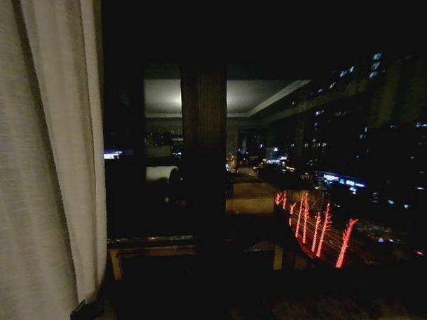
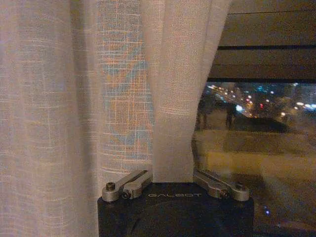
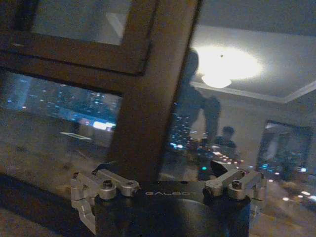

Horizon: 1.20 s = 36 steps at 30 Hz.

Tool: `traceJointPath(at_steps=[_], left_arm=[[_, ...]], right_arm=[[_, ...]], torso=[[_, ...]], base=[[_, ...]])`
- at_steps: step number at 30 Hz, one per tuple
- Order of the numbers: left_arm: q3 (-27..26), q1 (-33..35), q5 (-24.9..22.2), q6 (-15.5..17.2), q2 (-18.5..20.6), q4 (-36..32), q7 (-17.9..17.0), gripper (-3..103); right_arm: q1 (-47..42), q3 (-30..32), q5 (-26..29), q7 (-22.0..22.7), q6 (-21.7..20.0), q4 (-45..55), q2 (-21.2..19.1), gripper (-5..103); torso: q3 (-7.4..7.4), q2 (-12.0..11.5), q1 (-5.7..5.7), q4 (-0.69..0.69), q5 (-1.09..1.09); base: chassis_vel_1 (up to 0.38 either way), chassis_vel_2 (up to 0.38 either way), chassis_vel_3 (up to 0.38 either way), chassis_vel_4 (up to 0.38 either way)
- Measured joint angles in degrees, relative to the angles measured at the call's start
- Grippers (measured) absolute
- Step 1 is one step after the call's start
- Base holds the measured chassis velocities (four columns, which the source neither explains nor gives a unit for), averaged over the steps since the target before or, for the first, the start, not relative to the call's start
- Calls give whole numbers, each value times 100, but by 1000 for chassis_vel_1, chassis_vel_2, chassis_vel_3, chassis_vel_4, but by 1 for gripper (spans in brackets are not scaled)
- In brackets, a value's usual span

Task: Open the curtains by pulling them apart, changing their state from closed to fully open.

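Note:
A sheer cream-white curtain (image 1: pixel 45 166) hangs gathered in vertical pleats at the left side of the window. My left gripper (image 1: pixel 83 316) is low at the curtain's inner edge. In the left wrist view, one fold of the curtain (image 2: pixel 170 123) runs down between the jaws of my left gripper (image 2: pixel 173 180), which are shut on it. My right gripper (image 3: pixel 168 190) is open and holds nothing. It hangs close to the dark wooden window post (image 3: pixel 148 98) and the glass.
The bared window glass (image 1: pixel 305 164) shows a night city with red lights. A dark vertical window post (image 1: pixel 206 146) stands in the middle, and a low sill (image 1: pixel 153 243) runs beneath it. The glass reflects a ceiling lamp (image 3: pixel 222 64).

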Motion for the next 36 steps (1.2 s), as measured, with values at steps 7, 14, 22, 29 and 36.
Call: traceJointPath(at_steps=[7, 14, 22, 29, 36], left_arm=[[-117, 22, -110, 136, 101, -35, 257, 2], [-345, 167, -110, 179, 180, -90, 764, 2], [-329, 191, -115, 138, 53, -137, 746, 2], [-284, 206, -82, 134, -23, -155, 717, 2], [-201, 168, 42, 162, -101, -188, 694, 2]], right_arm=[[83, 269, 229, 3, -58, -29, 0, 100], [18, 381, 463, 172, -383, 56, 0, 100], [25, 215, 378, 340, -560, 136, 0, 100], [-94, 50, 196, 342, -556, 228, -1, 100], [-139, -124, 79, 372, -415, 223, -2, 100]], torso=[[0, 0, 0, 0, -1], [0, 0, 0, 1, 0], [0, 0, -1, 1, 0], [0, 0, -1, 0, 0], [0, 0, -1, 0, 0]], base=[[0, 0, 0, 0], [0, 0, 0, 0], [0, 0, 0, 0], [0, 0, 0, 0], [66, 58, -71, -57]])
